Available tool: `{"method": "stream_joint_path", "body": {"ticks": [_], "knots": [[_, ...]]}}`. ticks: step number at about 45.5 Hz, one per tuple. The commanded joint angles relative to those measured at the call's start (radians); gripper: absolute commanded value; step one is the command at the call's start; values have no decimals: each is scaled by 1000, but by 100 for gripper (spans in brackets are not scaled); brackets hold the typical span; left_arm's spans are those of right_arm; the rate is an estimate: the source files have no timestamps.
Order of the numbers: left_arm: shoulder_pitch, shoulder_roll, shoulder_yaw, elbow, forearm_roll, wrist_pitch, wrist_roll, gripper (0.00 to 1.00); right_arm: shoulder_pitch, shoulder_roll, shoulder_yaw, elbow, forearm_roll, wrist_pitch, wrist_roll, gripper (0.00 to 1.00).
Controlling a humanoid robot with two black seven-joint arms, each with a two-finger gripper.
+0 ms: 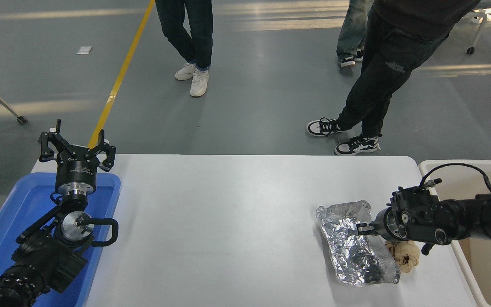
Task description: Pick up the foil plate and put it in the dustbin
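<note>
The foil plate [356,245] lies near the white table's [228,221] right edge, a crumpled brown paper ball [405,254] touching its right side. The right gripper [362,229] sits over the plate's upper right; whether it's pinching, I can't tell. The dustbin [463,168] stands beside the table. Left gripper [76,147] parked, fingers spread, over the blue tray [7,221]

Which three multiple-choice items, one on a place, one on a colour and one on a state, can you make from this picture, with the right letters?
1. Where does the foil plate lie?
A. on the table's right part
B. in the dustbin
C. in the blue tray

2. What colour is the dustbin?
A. red
B. cream
C. green

3. How is the left tool?
A. shut on paper
B. out of view
C. open, holding nothing

Key: 1 A, the plate rests on the table by the right tool; 2 B, its rim is cream; 3 C, its fingers are spread above the blue tray.
</note>
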Motion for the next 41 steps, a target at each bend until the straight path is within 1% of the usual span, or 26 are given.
{"method": "stream_joint_path", "body": {"ticks": [1, 6, 12, 17, 21, 22, 23, 28, 33, 36, 41], "knots": [[-1, 0, 0, 0, 2, -2, 0, 99, 59, -14, -39, 50, 44, 7, 0, 0], [0, 0, 0, 0, 2, -2, 0, 99, 137, -42, -80, 124, 98, 10, -3, 0], [0, 0, 0, 0, 2, -2, 0, 99, 325, -135, -171, 294, 175, 47, -13, 0], [0, 0, 0, 0, 2, -2, 0, 99, 535, -243, -255, 467, 212, 117, -11, 0], [0, 0, 0, 0, 3, -2, 0, 99, 730, -321, -335, 602, 215, 182, -11, 0], [0, 0, 0, 0, 2, -2, 0, 99, 782, -332, -355, 627, 216, 205, -10, 0], [0, 0, 0, 0, 2, -2, 0, 99, 910, -347, -402, 677, 235, 272, -5, 0], [0, 0, 0, 0, 3, -2, 2, 99, 1117, -338, -467, 690, 322, 427, 3, 0], [0, 0, 0, 0, 3, -3, 2, 99, 1263, -300, -530, 685, 331, 545, 33, 0], [0, 0, 0, 0, 3, -2, 2, 99, 1329, -287, -559, 688, 334, 581, 42, 0], [0, 0, 0, 0, 3, -2, 2, 99, 1373, -280, -576, 690, 334, 618, 44, 0]]}}
